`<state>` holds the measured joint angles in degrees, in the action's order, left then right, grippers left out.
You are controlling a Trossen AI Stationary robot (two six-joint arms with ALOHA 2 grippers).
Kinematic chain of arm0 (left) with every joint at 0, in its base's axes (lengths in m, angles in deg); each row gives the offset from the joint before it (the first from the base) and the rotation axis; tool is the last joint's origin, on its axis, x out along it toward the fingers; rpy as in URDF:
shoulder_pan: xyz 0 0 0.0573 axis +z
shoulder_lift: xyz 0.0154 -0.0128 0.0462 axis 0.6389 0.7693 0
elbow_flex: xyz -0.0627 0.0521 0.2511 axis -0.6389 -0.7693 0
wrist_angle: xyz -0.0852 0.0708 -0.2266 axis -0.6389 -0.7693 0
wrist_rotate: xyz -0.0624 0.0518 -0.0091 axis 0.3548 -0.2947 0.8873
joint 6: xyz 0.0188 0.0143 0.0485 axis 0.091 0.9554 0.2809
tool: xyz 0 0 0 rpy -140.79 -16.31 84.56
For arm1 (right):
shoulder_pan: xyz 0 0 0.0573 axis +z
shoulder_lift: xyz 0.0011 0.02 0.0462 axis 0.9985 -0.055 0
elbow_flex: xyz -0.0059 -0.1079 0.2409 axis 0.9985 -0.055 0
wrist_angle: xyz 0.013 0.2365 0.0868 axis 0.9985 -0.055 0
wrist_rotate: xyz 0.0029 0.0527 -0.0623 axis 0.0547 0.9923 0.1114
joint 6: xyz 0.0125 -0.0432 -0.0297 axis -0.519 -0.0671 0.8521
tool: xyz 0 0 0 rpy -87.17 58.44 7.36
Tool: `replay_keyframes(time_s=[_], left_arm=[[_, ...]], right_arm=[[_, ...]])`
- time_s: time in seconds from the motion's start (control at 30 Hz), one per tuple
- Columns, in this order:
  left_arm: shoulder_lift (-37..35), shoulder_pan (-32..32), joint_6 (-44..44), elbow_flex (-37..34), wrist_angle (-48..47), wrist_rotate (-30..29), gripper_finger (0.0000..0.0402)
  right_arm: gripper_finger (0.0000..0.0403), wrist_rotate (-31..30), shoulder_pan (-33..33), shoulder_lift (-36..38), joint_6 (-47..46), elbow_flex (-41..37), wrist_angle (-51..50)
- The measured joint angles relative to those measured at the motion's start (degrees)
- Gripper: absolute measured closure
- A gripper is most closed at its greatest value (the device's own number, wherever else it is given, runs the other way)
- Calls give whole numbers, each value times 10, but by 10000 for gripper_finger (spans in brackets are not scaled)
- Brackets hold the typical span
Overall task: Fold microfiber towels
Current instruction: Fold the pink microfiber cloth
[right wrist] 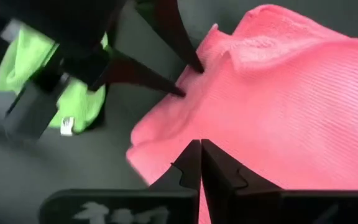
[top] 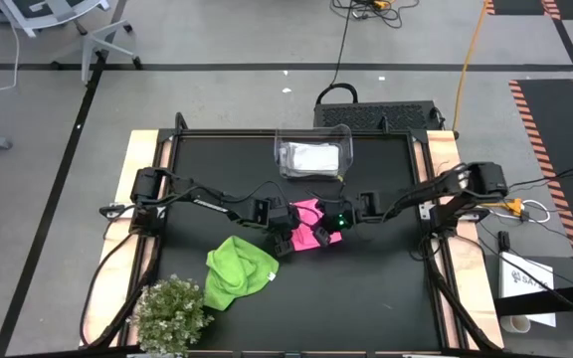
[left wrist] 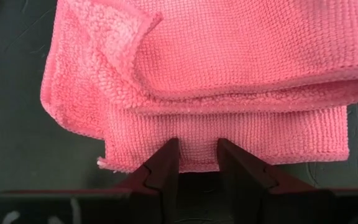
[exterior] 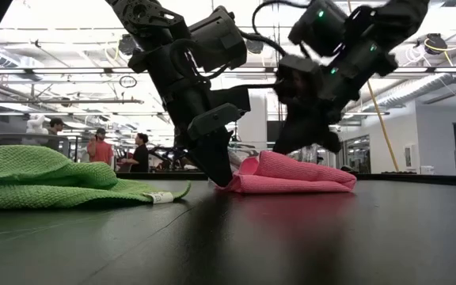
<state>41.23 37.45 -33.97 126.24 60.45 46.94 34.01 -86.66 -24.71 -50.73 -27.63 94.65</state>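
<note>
Black table top [top: 366, 288], both dark arms meeting mid-table over the bright pink ribbed microfiber towel [top: 311, 215], which lies partly folded at the centre, layers stacked. Crumpled lime green microfiber towel [top: 237, 273] sits near the front left, beside the small green bushy plant [top: 172, 313]; clear plastic bin [top: 313, 154] at the back holds a white folded cloth [top: 311, 157]. Left gripper [left wrist: 197, 155] is at one pink edge, fingers parted with the hem between them, tips down on the table. Right gripper [right wrist: 200, 163] is shut and empty just above the pink fabric at the opposite side. Judgement: a fold is under way. To do it well, left should pin its edge flat while right lifts only the top layer, carries it over low, aligns the hems, then releases.
</note>
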Motion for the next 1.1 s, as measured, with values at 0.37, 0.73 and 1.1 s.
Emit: replay_keyframes(time_s=[0.37, 0.73, 1.1], left_arm=[[0, 0, 0, 0, -1, 0, 286], [0, 0, 4, 0, -1, 0, 286], [0, 0, 5, 0, 1, 1, 286]], right_arm=[[403, 59, 10, -101, -50, 0, 162], [403, 61, -7, -71, -41, 0, 148], [403, 43, 34, 22, -24, 0, -54]])
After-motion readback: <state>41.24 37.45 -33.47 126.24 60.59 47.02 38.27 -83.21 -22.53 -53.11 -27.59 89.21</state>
